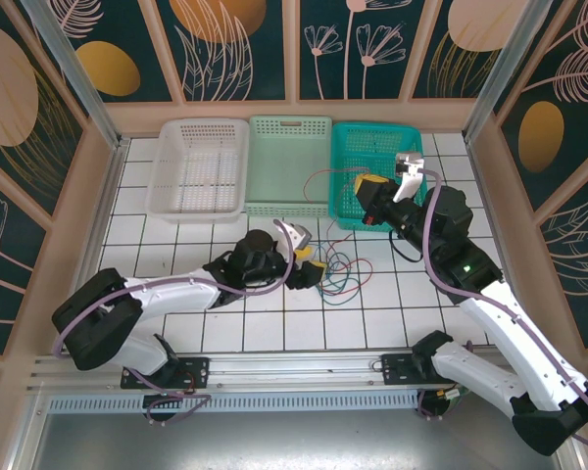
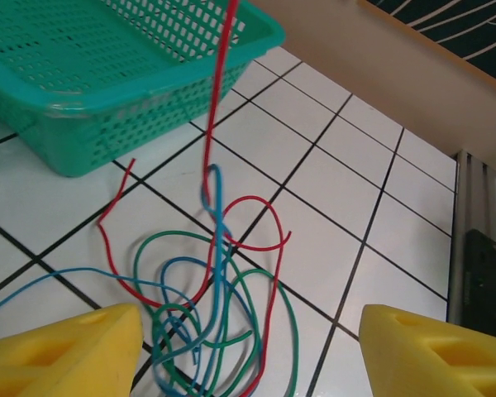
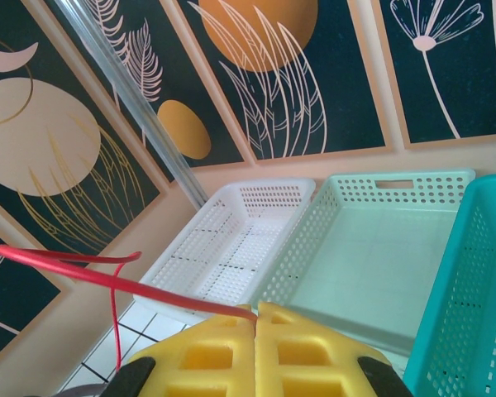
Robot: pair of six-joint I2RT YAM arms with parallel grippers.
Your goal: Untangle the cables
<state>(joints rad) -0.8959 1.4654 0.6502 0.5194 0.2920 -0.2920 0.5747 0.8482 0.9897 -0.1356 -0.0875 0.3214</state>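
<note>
The cables [image 1: 339, 273] lie as a loose tangle of blue, green and red wires on the white tiles near the middle. My left gripper [image 1: 314, 269] hovers at the tangle's left edge. In the left wrist view it [image 2: 248, 356] is open, and the blue and green loops [image 2: 207, 322] lie on the tiles between its yellow fingers [image 2: 62, 351]. A red cable [image 2: 219, 83] climbs steeply out of the tangle. My right gripper [image 1: 362, 188] is raised over the teal basket's left rim. Its yellow pads [image 3: 223, 351] are shut on that red cable [image 3: 107, 283].
Three baskets stand in a row at the back: white [image 1: 201, 166], pale green [image 1: 287, 166] and teal [image 1: 382, 157]. The teal basket [image 2: 107, 74] stands close behind the tangle. Wooden walls enclose the tiled floor, and a metal rail [image 1: 274, 372] runs along the near edge.
</note>
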